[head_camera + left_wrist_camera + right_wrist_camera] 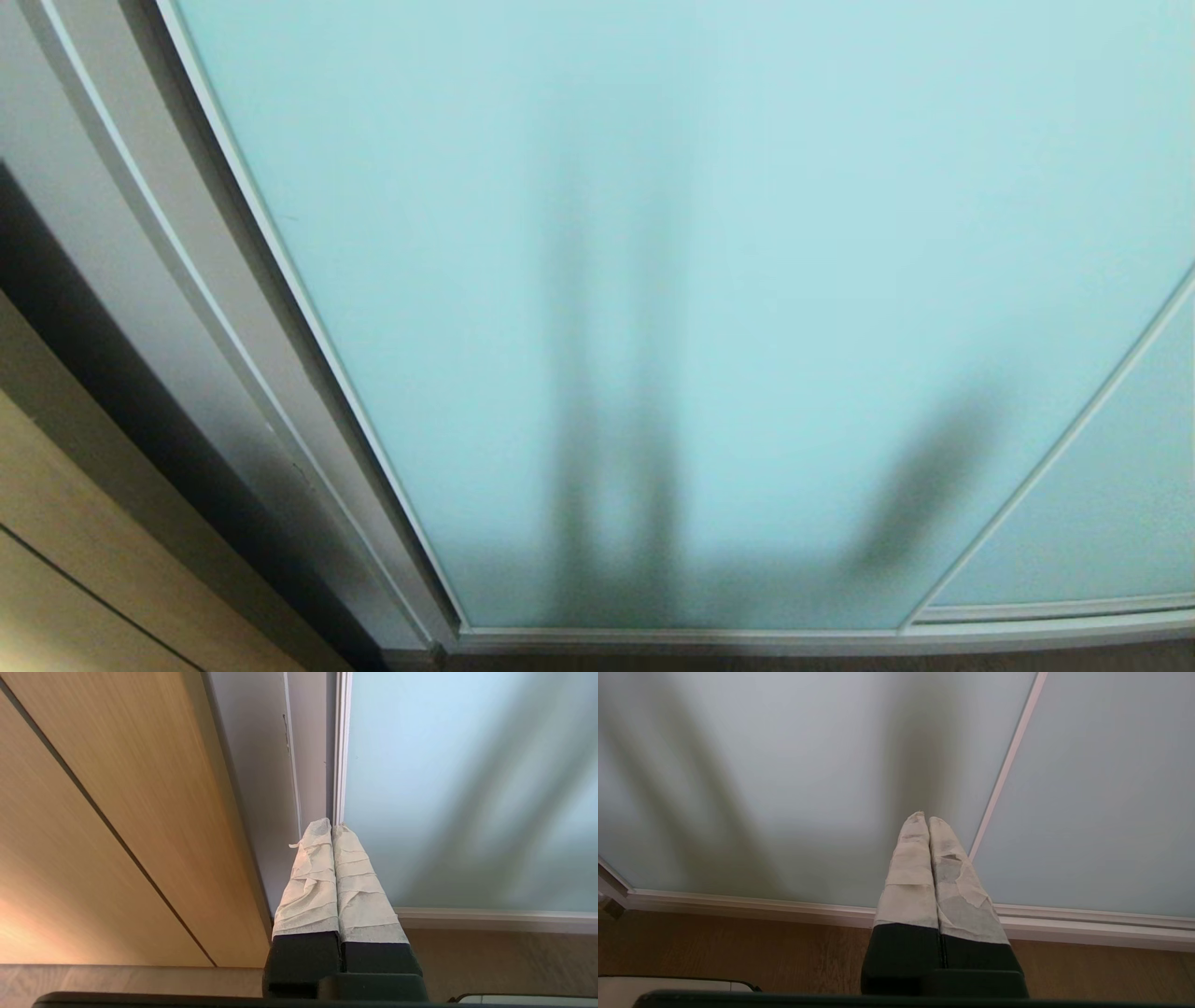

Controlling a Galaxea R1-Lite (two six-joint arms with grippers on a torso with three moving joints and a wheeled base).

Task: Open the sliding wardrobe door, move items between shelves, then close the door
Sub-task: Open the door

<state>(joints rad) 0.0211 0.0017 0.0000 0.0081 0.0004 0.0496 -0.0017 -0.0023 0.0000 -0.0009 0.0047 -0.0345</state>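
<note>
The left gripper (331,828) is held with its tape-wrapped fingers pressed together on nothing, aimed at the seam where the sliding wardrobe door (467,788) meets its grey jamb (261,765), presumably so that edge can be pushed first. The right gripper (923,819) is likewise closed and empty, kept low before the frosted glass. The door (653,280) is seen fully shut, so shelves and items stay hidden.

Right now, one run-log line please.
sliding wardrobe door: closed | left hand: shut, empty | right hand: shut, empty
</note>
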